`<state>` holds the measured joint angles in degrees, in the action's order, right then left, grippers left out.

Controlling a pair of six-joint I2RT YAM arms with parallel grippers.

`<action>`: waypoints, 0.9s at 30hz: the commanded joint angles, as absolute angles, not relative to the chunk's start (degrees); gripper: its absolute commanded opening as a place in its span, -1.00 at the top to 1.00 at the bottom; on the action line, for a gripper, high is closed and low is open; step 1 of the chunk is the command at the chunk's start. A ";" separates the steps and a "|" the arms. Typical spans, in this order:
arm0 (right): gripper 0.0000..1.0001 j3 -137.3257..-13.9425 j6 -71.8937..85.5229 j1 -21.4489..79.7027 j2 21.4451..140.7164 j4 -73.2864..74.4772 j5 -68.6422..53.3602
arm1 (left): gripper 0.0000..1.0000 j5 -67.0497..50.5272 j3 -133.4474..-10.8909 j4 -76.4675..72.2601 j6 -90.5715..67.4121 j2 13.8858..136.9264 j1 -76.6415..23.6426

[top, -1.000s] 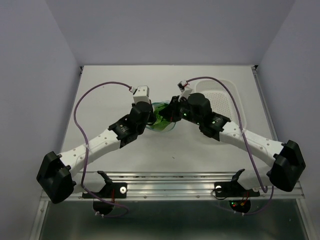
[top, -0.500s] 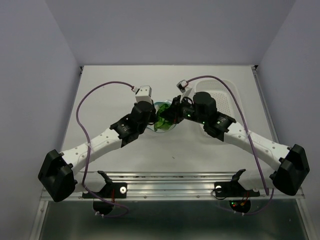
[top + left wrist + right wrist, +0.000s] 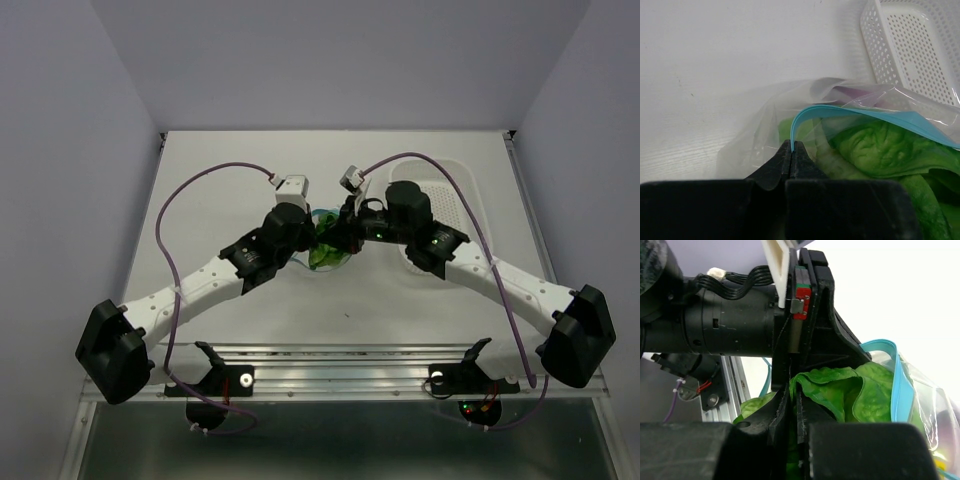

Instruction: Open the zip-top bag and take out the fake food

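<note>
Right tool (image 3: pixel 792 390) fingers pinched tight, green leafy fake food (image 3: pixel 840 390) at tips & just right, blue strip (image 3: pixel 900 390) of zip-top bag (image 3: pixel 935 410) further right, left arm (image 3: pixel 730 325) close ahead-left.

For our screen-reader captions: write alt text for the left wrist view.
The left tool, shut, pinches the blue zip strip of a clear zip-top bag over a white table. Green leafy fake food fills the bag, with a purple piece behind it. A white perforated basket stands at upper right.
</note>
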<state>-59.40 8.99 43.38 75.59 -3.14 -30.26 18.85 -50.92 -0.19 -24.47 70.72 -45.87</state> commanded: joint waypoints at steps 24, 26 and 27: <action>0.99 -73.47 29.97 38.24 64.51 -2.73 -6.24 | 1.00 22.24 -53.70 -4.04 -24.96 73.03 -43.69; 0.99 -73.92 29.80 37.71 64.42 -2.11 -5.72 | 1.00 22.41 -53.79 -4.04 -25.14 73.12 -43.59; 0.99 -74.61 29.62 37.71 64.42 -1.41 -4.15 | 1.00 22.41 -53.96 -4.04 -25.14 73.13 -43.51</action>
